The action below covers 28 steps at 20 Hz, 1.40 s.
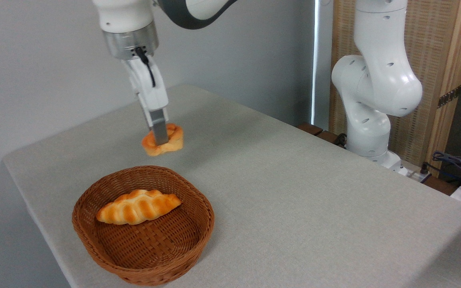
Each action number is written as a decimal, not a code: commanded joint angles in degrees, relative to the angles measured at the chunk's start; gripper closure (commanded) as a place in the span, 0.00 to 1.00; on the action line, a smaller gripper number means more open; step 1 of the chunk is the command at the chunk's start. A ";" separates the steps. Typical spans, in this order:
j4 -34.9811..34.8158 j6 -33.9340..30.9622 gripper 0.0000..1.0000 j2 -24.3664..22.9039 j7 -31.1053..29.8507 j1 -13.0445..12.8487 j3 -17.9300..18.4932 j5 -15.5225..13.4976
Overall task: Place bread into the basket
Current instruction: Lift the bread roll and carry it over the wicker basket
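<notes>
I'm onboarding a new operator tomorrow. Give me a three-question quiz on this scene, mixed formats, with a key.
1. True or false: the gripper is shut on the small round bun.
2. What already lies inside the wicker basket? A) nothing B) a braided loaf C) a knife
3. Fill in: the bun is held ____ the basket, on the side farther from the camera.

Key: 1 true; 2 B; 3 outside.

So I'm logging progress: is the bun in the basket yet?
Out. The bun hangs in the fingers, beyond the basket rim.
</notes>
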 commanded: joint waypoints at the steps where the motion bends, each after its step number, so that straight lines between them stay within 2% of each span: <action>1: 7.40 -2.47 0.60 4.67 0.45 3.16 0.17 0.39; 4: 7.68 1.12 0.60 6.43 0.63 5.89 0.17 0.48; 6: 7.67 4.55 0.60 8.09 0.54 5.90 0.17 0.83; 8: 7.67 6.67 0.60 9.50 0.63 5.98 0.08 3.72; 10: 7.59 7.90 0.59 10.56 0.98 6.07 0.08 5.22; 16: 7.24 9.84 0.54 12.85 1.16 7.39 -0.36 5.49; 18: 7.24 10.10 0.44 13.02 1.16 7.65 -0.27 5.57; 21: 6.97 12.21 0.40 13.29 2.29 7.65 -0.62 5.58; 25: 6.97 12.74 0.29 13.73 4.94 7.65 -0.71 5.49; 26: 6.97 13.09 0.24 13.73 4.94 7.65 -0.71 5.49; 28: 6.97 13.96 0.05 14.51 4.85 7.65 -0.71 5.49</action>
